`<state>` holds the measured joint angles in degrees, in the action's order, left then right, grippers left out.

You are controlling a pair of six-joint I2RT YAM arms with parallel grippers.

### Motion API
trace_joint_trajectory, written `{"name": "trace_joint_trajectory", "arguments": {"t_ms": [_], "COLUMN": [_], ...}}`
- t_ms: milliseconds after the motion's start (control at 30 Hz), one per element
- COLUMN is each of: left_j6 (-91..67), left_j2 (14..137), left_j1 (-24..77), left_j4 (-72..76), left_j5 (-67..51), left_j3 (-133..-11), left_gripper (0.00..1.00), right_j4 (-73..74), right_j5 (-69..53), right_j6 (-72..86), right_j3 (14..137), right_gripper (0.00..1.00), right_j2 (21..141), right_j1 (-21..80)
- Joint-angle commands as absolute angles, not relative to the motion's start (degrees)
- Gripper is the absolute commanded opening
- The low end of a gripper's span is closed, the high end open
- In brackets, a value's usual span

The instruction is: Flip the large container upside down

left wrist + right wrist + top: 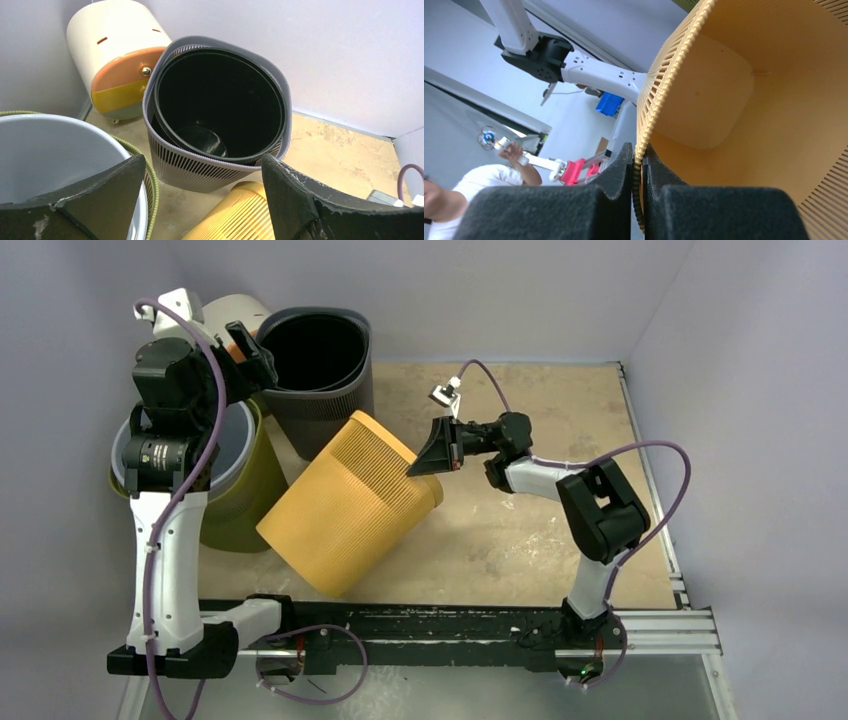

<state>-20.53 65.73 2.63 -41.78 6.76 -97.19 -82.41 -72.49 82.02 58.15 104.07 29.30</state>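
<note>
The large container is a yellow ribbed bin lying tilted on its side in the middle of the table, its open mouth facing right. My right gripper is shut on the mouth's rim. In the right wrist view the two black pads pinch the ribbed rim at the gripper, one inside and one outside, and the container's smooth inside fills the right half. My left gripper hangs open at the back left with nothing between its fingers. Below it shows the yellow container's end.
A dark grey slatted bin with a black liner stands at the back, touching or nearly touching the yellow container. An olive bin with a white liner stands at the left under my left arm. A cream cylinder bin lies in the back left corner.
</note>
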Motion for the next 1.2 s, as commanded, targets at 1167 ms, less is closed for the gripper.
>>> {"name": "trace_joint_trajectory", "arguments": {"t_ms": [1167], "left_j6": [-21.6], "left_j2": [70.8], "left_j1": [2.3], "left_j4": [-44.1], "left_j5": [7.4], "left_j3": [-107.6], "left_gripper": [0.83], "right_j4": [-116.3], "right_j5": [-66.3], "right_j6": [87.2], "right_j3": [51.2], "right_gripper": [0.0], "right_j2": [114.0], "right_j1": [15.7]}}
